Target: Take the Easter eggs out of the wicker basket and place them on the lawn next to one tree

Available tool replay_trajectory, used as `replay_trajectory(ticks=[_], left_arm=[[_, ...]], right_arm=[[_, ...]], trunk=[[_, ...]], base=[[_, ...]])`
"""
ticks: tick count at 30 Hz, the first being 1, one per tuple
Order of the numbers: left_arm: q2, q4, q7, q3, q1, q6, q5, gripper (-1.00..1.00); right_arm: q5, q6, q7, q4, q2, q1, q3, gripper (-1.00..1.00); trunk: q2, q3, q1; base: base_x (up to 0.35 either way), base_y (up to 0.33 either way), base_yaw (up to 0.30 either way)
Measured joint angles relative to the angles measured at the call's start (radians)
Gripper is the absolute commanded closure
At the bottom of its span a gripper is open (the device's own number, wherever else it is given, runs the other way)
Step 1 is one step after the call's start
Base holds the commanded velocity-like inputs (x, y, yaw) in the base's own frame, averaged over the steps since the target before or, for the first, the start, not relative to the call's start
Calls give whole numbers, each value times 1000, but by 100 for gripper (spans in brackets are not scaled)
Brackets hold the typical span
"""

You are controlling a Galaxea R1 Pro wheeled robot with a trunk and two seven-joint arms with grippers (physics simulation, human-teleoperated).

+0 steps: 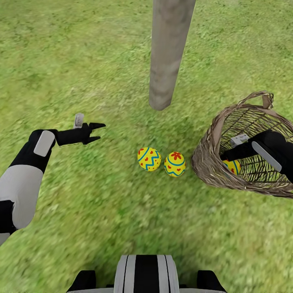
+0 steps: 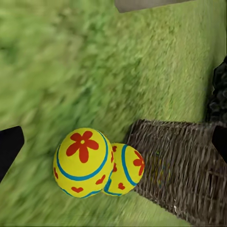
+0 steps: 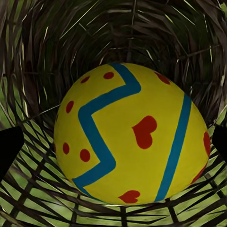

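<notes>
- Grass of the lawn (image 1: 81,49) is spreading green across the whole head view, with lighter and darker patches.
- Tree trunk (image 1: 169,49), straight, bare and pale grey-brown, is rising from the grass at the upper middle of the head view.
- Wicker basket (image 1: 211,162) is standing upright on the grass to the right of the trunk, its mouth facing up and its loop handle (image 1: 260,97) sticking up at the rim.
- Left arm is reaching out over the grass on the left of the head view; the left gripper (image 1: 99,132) is hanging with its jaws released and holding nothing, well apart from the eggs.
- Right arm is reaching into the basket mouth; the right gripper (image 3: 113,142) is sitting with its dark fingertips (image 3: 9,146) spread at either side of the third egg (image 3: 130,135), and I cannot tell whether they are touching it.
- Two Easter eggs are lying side by side on the grass between the trunk and the robot, just beside the basket: the zigzag egg (image 1: 149,158) on the left, the flower egg (image 1: 175,164) on the right.
- Third egg, yellow with a blue zigzag and red hearts, is resting inside the basket.
</notes>
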Motion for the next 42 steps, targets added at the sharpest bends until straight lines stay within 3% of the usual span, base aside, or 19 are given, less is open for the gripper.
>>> replay_trajectory(ticks=[3, 6, 8, 14, 17, 22, 32, 36, 42], left_arm=[[0, -96, -63, -55, 0, 2, 5, -100], [0, -208, -123, -143, 0, 5, 29, -100], [0, -241, -134, -163, 0, 4, 49, -100], [0, -265, -142, -177, 0, 3, 72, -100], [1, -263, -143, -177, 0, 3, 74, -100], [8, -240, -143, -178, 0, 3, 74, -100], [13, -218, -143, -178, 0, 3, 76, -100], [13, -204, -143, -177, 0, 3, 74, -100], [15, -180, -143, -176, 0, 3, 73, -100]], right_arm=[[0, 0, 0, 1, -3, 0, 0, -100], [0, 0, 0, 1, -5, 0, 1, -100], [0, 0, 0, 1, -7, 0, 1, -100], [0, 0, 0, 2, -12, 0, 2, -100], [0, 0, 0, 2, -14, 0, 3, -100], [0, 0, 1, 1, -23, 0, 2, -100], [1, 0, -5, 0, -27, 0, 1, -100], [0, 0, -5, 0, -27, 0, 1, -100], [0, 0, -4, 0, -29, 0, 1, -100]], trunk=[[0, 0, 0], [0, 0, 0], [0, 0, 0], [0, 0, 0], [0, 0, 0], [-1, -19, 2], [-1, -19, 2], [-2, -35, 4], [-2, -39, 5]], base=[[0, 0, 0], [0, 0, 0], [0, 0, 0], [0, 0, 0], [0, 0, 0], [0, 0, 0], [0, 0, 0], [0, 0, 0], [0, 0, 0]])
